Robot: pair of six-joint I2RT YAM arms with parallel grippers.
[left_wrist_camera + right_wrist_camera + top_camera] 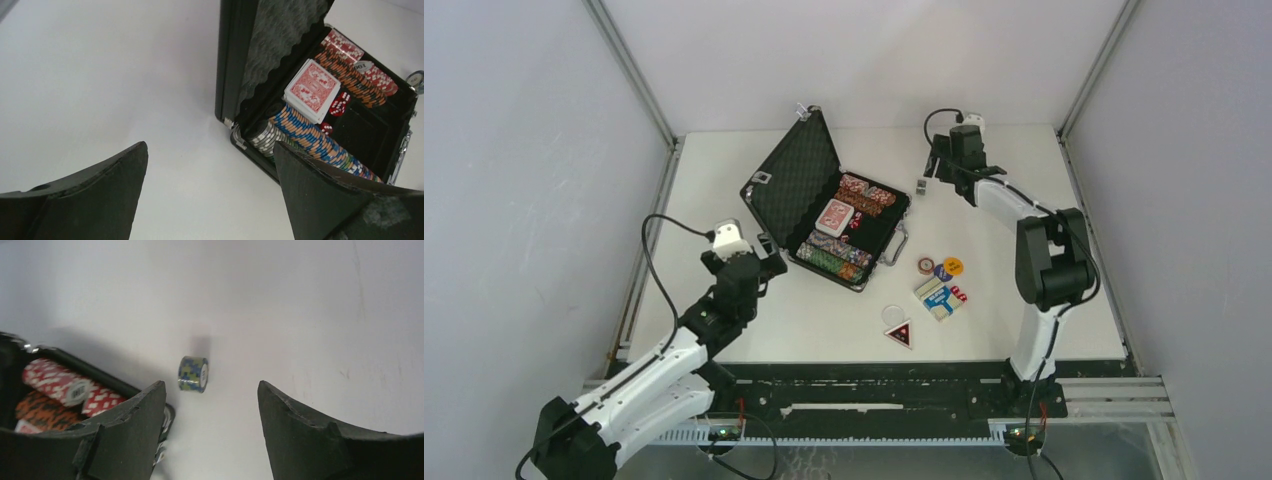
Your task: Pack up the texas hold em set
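Note:
The black briefcase (796, 178) lies open mid-table with its foam lid up. It holds chip rows (834, 256), a red card deck (834, 215) and red dice. A small green-and-blue chip stack (920, 187) lies on its side just right of the case. My right gripper (937, 166) is open and empty, just behind that stack; in the right wrist view the stack (193, 374) lies ahead of the gripper (210, 385). My left gripper (771, 266) is open and empty by the case's near-left corner. In the left wrist view the gripper (210, 147) faces the case (227, 75).
Loose round tokens (939, 267), a blue card deck (938, 297), a white disc (892, 314) and a dark triangular token (899, 333) lie on the table to the near right of the case. Metal frame posts and grey walls surround the table.

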